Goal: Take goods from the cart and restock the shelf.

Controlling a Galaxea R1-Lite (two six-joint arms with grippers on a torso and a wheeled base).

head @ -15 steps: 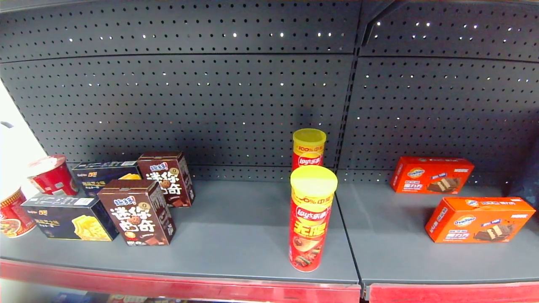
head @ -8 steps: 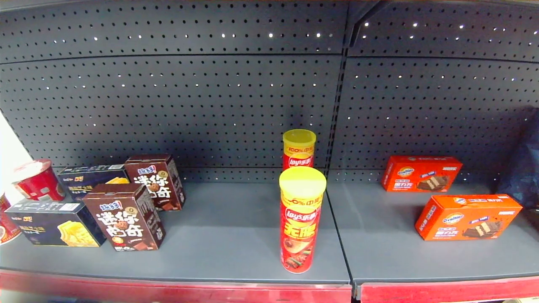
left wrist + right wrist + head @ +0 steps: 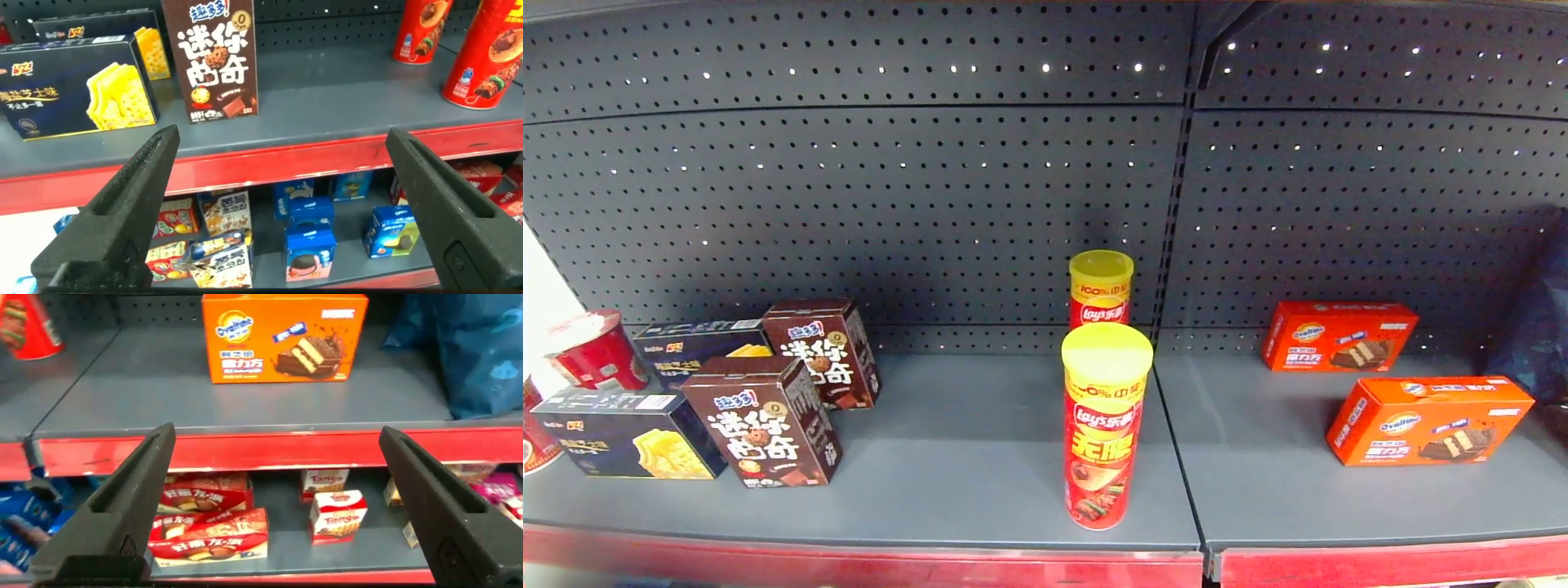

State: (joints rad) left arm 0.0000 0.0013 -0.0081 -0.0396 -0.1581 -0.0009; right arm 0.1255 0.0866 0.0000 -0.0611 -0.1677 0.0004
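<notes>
The shelf [image 3: 980, 457] is gray and has a red front edge [image 3: 866, 559]. A tall red chip can [image 3: 1104, 425] with a yellow lid stands up straight near the middle of the shelf, close to that edge. A second chip can [image 3: 1100, 287] stands farther back, at 12 o'clock from the first one, by the back wall [image 3: 890, 204] with the little holes.

At 9 o'clock from the cans are two brown cookie boxes, both standing up. The front cookie box [image 3: 764, 425] is near the edge. The back cookie box [image 3: 823, 353] is at 1 o'clock from it. Just beside them, at 9 o'clock, are a front dark blue box [image 3: 629, 433] and a back dark blue box [image 3: 698, 347]. A red cup [image 3: 596, 351] sits at the far 9 o'clock end.

At 3 o'clock from the cans, well apart from them, are two orange boxes. The front orange box [image 3: 1429, 420] is nearer the edge. The back orange box [image 3: 1339, 336] is at 11 o'clock from it, by the wall. A blue bag [image 3: 1535, 327] is at the far 3 o'clock end.

The left gripper [image 3: 286, 212] hangs in front of the red edge and faces the front cookie box and the front dark blue box. Its jaws are spread wide and hold nothing. Under it, a lower shelf [image 3: 343, 273] holds blue packs [image 3: 310, 245].

The right gripper [image 3: 286, 506] hangs in front of the red edge too and faces the front orange box. Its jaws are also spread wide and hold nothing. Red boxes [image 3: 208, 531] lie on the shelf below.
</notes>
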